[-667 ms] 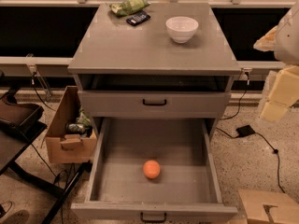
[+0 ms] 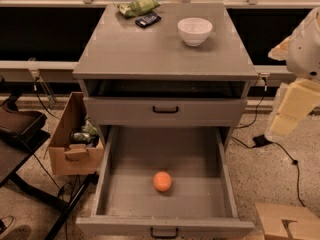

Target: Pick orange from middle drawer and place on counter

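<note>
The orange [image 2: 162, 181] lies on the floor of the open middle drawer [image 2: 125, 199], near its centre and a little toward the front. The counter [image 2: 150, 49] is the grey cabinet top above it. My gripper [image 2: 292, 109] shows as cream-coloured blocks at the right edge of the camera view. It hangs beside the cabinet, to the right of it, at about the height of the shallower drawer front [image 2: 165, 111]. It is well apart from the orange and holds nothing that I can see.
A white bowl [image 2: 195, 30], a green packet [image 2: 139, 6] and a dark device [image 2: 148, 20] sit at the back of the counter. A cardboard box [image 2: 70, 144] stands left of the drawer, another [image 2: 287, 221] at bottom right. A black cable [image 2: 280, 151] lies on the floor.
My arm at the right edge has shifted slightly downward. The orange and the drawer have not moved.
</note>
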`<state>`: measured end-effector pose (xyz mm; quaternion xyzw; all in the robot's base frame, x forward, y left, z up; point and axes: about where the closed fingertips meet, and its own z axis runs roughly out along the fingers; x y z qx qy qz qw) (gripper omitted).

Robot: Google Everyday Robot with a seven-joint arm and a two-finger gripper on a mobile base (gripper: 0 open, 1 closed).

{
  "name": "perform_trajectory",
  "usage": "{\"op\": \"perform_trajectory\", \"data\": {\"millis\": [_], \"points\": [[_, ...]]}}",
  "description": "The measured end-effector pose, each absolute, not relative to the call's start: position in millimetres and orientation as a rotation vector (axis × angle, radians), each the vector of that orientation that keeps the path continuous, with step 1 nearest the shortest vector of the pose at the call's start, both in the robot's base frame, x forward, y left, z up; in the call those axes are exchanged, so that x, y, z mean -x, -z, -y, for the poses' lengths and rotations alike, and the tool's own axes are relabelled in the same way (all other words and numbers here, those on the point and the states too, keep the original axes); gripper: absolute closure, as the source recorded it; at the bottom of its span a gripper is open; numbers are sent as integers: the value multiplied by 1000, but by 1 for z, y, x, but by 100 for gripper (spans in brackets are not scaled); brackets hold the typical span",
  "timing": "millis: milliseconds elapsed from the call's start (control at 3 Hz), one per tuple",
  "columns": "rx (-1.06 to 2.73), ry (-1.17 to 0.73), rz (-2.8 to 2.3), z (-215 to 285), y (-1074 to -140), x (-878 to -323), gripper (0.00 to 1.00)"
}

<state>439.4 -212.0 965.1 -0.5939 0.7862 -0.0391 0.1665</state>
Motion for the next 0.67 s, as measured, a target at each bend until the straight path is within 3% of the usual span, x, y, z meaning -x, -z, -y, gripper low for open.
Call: {"op": "perform_trajectory", "data": {"millis": [667], "points": [[1565,-132,-2269,158,-821,-434,0]]}}
